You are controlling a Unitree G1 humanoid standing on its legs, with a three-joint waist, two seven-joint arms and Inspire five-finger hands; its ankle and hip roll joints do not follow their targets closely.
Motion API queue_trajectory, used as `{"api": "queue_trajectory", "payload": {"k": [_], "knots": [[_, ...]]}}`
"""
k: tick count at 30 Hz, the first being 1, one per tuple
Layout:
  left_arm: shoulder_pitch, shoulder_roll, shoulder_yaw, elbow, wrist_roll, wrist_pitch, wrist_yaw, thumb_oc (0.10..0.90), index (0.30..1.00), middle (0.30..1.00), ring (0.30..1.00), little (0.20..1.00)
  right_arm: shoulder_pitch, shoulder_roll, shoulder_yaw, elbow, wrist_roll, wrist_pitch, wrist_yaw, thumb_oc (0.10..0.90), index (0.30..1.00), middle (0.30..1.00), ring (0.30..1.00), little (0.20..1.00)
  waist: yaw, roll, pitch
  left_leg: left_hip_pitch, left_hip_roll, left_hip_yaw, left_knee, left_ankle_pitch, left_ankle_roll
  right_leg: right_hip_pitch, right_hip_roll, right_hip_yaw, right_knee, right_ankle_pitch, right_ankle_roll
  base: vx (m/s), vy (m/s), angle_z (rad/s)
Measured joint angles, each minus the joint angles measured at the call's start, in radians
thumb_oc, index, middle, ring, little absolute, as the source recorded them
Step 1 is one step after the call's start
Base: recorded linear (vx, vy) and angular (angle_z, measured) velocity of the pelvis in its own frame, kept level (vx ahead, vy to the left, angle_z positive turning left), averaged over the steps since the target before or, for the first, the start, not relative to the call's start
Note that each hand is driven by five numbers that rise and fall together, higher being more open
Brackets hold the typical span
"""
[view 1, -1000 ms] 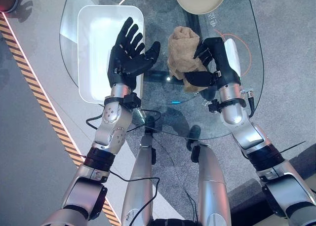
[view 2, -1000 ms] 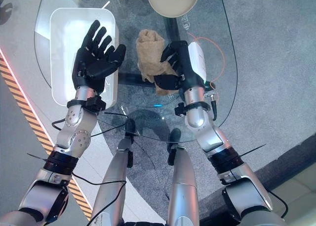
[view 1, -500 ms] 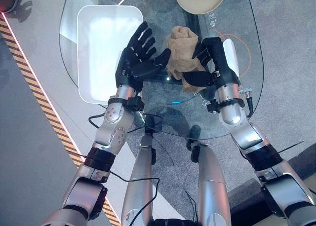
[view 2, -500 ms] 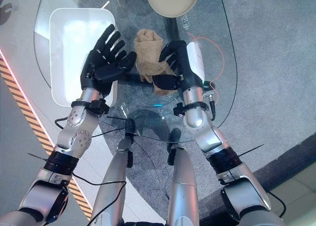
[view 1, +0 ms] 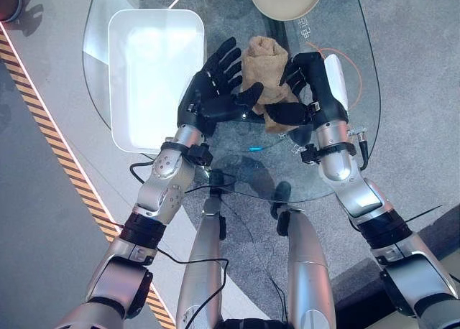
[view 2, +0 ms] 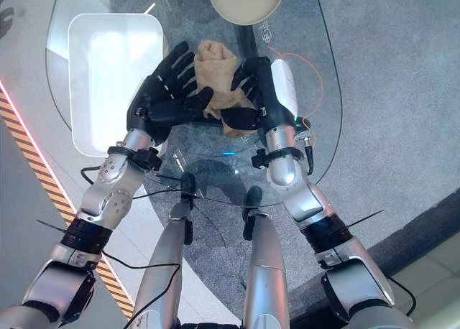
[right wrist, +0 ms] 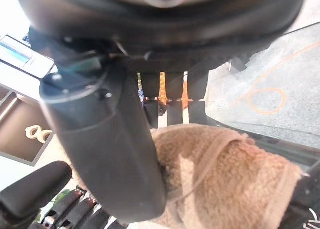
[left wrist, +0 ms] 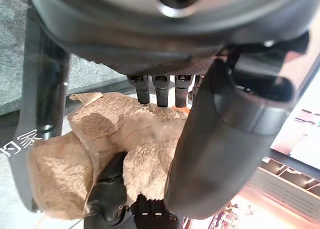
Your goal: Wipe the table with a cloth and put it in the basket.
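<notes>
- The cloth, bunched into a tan lump, is held above the glass table right between the two hands
- The right hand has its fingers and thumb curled round the cloth's right side, clamped on it
- The left hand is spread flat, palm toward the cloth, fingers straight, its thumb touching the cloth's left side
- The cloth's long axis runs away from the robot, along both palms
- The basket lies just beyond the left hand's outer side, so the left arm is judged nearer for the drop
</notes>
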Motion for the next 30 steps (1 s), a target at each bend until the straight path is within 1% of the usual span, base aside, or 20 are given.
{"api": "queue_trajectory", "payload": {"k": [13, 14, 15, 16, 17, 18, 21, 26, 30], "knots": [[0.0, 0.0, -0.002, 0.0, 0.0, 0.0, -0.012, 0.8, 0.9, 0.9, 0.9, 0.9, -0.001, 0.0, 0.0, 0.0, 0.0, 0.0, 0.001, 0.1, 0.3, 0.3, 0.3, 0.2, -0.001, 0.0, 0.0, -0.001, 0.0, 0.0, 0.0, 0.0, 0.0, -0.003, 0.0, 0.0, 0.0, 0.0, 0.0, 0.0, 0.0, 0.0], [-0.001, 0.0, -0.002, 0.0, 0.0, 0.0, -0.012, 0.731, 0.841, 0.841, 0.841, 0.831, -0.001, 0.0, 0.0, 0.0, 0.0, 0.0, 0.002, 0.1, 0.3, 0.3, 0.3, 0.2, -0.001, 0.0, 0.0, -0.002, 0.0, 0.0, -0.001, 0.0, 0.0, -0.004, 0.0, 0.0, 0.0, 0.0, 0.0, 0.0, 0.0, 0.0], [-0.001, 0.0, -0.002, 0.0, 0.0, 0.0, -0.012, 0.427, 0.58, 0.58, 0.58, 0.527, -0.001, 0.0, 0.0, 0.0, 0.0, 0.0, 0.003, 0.1, 0.3, 0.3, 0.3, 0.2, -0.001, 0.0, 0.0, -0.003, 0.0, 0.0, -0.001, 0.0, 0.0, -0.005, 0.0, 0.0, 0.0, 0.0, 0.0, 0.0, 0.0, 0.0], [-0.001, 0.0, -0.002, 0.0, 0.0, 0.0, -0.013, 0.276, 0.451, 0.451, 0.451, 0.376, -0.001, 0.0, 0.0, 0.0, 0.0, 0.0, 0.004, 0.1, 0.3, 0.3, 0.3, 0.2, -0.001, 0.0, 0.0, -0.003, 0.0, 0.001, -0.002, 0.0, 0.0, -0.006, 0.0, 0.001, 0.0, 0.0, 0.0, 0.0, 0.0, 0.0], [-0.001, 0.0, -0.002, 0.0, 0.0, 0.0, -0.013, 0.147, 0.34, 0.34, 0.34, 0.247, -0.001, 0.0, 0.0, -0.001, 0.0, 0.0, 0.007, 0.1, 0.3, 0.3, 0.3, 0.2, 0.0, 0.0, 0.0, -0.005, 0.0, 0.002, -0.002, 0.0, 0.0, -0.009, 0.0, 0.003, 0.001, 0.0, 0.0, 0.0, 0.0, 0.0], [-0.001, 0.0, -0.002, 0.0, 0.0, 0.0, -0.013, 0.1, 0.3, 0.3, 0.3, 0.2, -0.001, 0.0, 0.0, -0.001, 0.0, 0.0, 0.008, 0.1, 0.3, 0.3, 0.3, 0.2, 0.0, 0.0, 0.0, -0.005, 0.0, 0.003, -0.002, 0.0, 0.0, -0.01, 0.0, 0.003, 0.001, 0.0, 0.0, 0.0, 0.0, 0.0], [-0.001, 0.0, 0.002, 0.0, 0.0, 0.0, -0.012, 0.1, 0.3, 0.3, 0.3, 0.2, -0.002, 0.0, 0.013, -0.003, 0.0, 0.0, 0.01, 0.1, 0.3, 0.3, 0.3, 0.2, -0.002, 0.0, 0.0, -0.006, 0.0, 0.003, -0.002, 0.0, 0.0, -0.011, 0.001, 0.004, 0.001, 0.0, 0.0, 0.0, 0.0, 0.0], [-0.002, 0.002, 0.04, 0.006, 0.007, -0.001, -0.009, 0.1, 0.3, 0.3, 0.3, 0.2, -0.001, 0.0, 0.029, -0.046, 0.0, -0.009, 0.023, 0.1, 0.3, 0.3, 0.3, 0.2, -0.006, 0.0, 0.0, -0.006, 0.0, 0.003, -0.001, 0.0, 0.0, -0.012, 0.001, 0.005, 0.003, 0.0, 0.0, 0.0, 0.0, 0.0], [-0.005, 0.021, 0.04, 0.006, 0.007, -0.005, -0.009, 0.1, 0.3, 0.3, 0.3, 0.2, -0.001, 0.001, 0.038, -0.06, 0.001, -0.01, 0.029, 0.1, 0.3, 0.3, 0.3, 0.2, -0.004, 0.0, 0.0, -0.006, 0.0, 0.003, 0.0, 0.0, 0.0, -0.011, 0.001, 0.005, 0.004, 0.0, 0.0, 0.0, 0.0, 0.0]]}}
